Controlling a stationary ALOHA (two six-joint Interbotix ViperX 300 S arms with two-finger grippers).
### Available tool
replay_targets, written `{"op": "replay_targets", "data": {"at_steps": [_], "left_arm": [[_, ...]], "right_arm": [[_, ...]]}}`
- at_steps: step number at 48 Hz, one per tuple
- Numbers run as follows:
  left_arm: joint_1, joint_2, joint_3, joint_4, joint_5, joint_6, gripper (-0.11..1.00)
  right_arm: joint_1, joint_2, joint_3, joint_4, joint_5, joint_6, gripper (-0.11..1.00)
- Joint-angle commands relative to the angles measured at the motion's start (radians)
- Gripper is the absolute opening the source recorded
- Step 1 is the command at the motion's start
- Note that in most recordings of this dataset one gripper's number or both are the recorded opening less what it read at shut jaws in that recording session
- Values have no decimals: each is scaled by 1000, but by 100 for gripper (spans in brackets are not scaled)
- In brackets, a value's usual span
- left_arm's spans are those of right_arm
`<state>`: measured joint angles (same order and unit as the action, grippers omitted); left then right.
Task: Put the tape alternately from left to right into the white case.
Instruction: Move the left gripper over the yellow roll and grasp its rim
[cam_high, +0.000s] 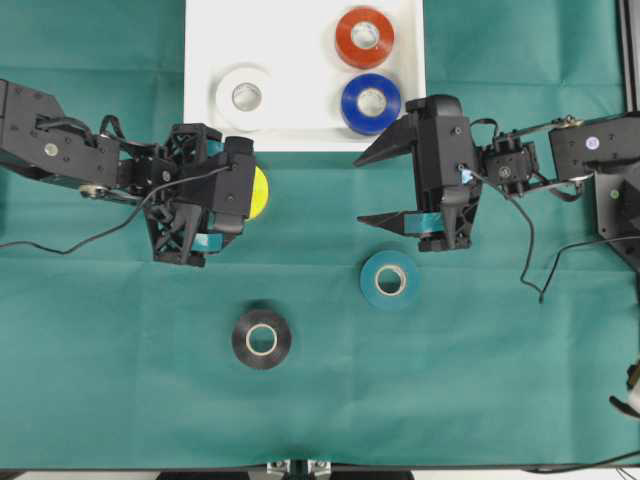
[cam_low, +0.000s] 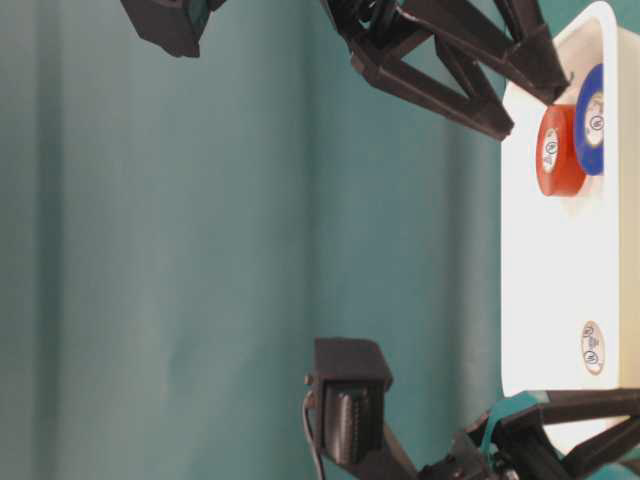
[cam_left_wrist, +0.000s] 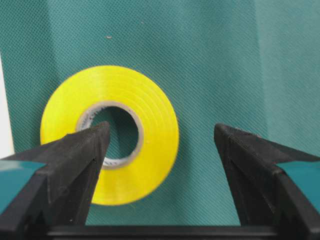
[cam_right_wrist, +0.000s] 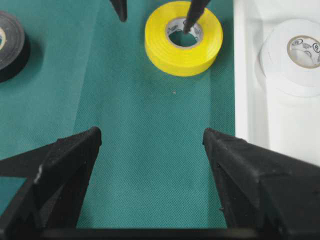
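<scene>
Green cloth worktop (cam_high: 120, 330) | yellow roll (cam_left_wrist: 110, 145): glossy, pale core, flat, hole upward, just beside white case (cam_high: 200, 60) | left end effector (cam_left_wrist: 160, 145) spread above it, one fingertip over the core | right end effector (cam_right_wrist: 152, 145) spread, holding nothing

Small dark print rings the pale cores of the white roll (cam_right_wrist: 300, 51), at the upper right of the right wrist view, and the yellow roll (cam_left_wrist: 111, 139), but no word or number is legible.
</scene>
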<state>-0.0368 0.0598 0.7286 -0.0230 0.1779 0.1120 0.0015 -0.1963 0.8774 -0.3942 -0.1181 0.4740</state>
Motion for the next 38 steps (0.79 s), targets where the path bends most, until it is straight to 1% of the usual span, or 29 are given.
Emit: {"op": "replay_targets", "data": {"at_steps": [1,18,38], "left_arm": [[8,-3,-23,3,-6,5,87],[12,52,-29,2,0,5,87],[14,57,-26,2,2,2,86]], "right_arm": [[3,-8,-12,-2,-9,2,88],[3,-8,-14,-2,-11,0,88],[3,-8,-12,0,-9,0,88]]}}
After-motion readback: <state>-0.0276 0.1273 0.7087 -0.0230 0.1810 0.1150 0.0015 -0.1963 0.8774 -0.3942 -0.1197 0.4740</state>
